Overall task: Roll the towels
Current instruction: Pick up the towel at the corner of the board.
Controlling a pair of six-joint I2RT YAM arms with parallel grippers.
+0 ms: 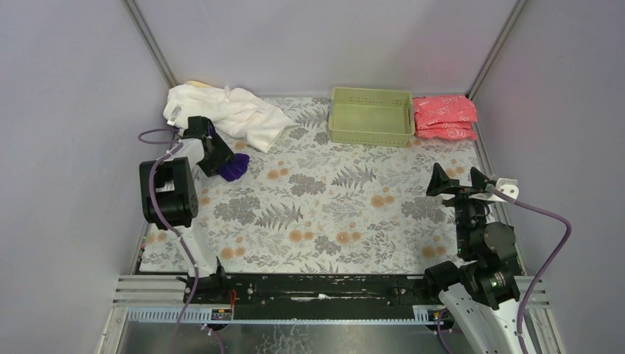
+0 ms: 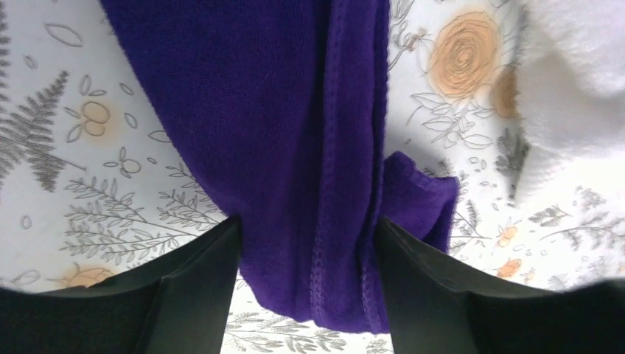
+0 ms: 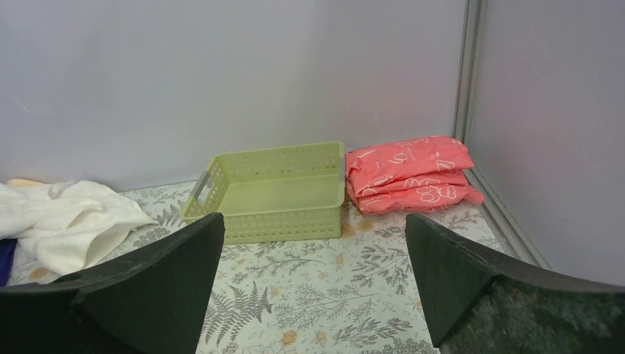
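A small dark purple towel (image 1: 237, 168) lies bunched on the floral mat at the left. My left gripper (image 1: 223, 161) reaches down over it. In the left wrist view the purple towel (image 2: 295, 133) fills the gap between the black fingers (image 2: 199, 273), and my left gripper (image 2: 308, 225) stands open around its folded end. The large white towel (image 1: 236, 114) is heaped at the back left, and a pale yellow towel (image 1: 193, 85) peeks out behind it. My right gripper (image 1: 457, 175) hovers open and empty at the right, well away from the towels.
A light green plastic basket (image 1: 371, 92) stands at the back centre, with pink-red packets (image 1: 444, 116) stacked to its right against the wall. Grey walls close the mat in on the left, back and right. The white towel (image 3: 66, 221) shows far left in the right wrist view.
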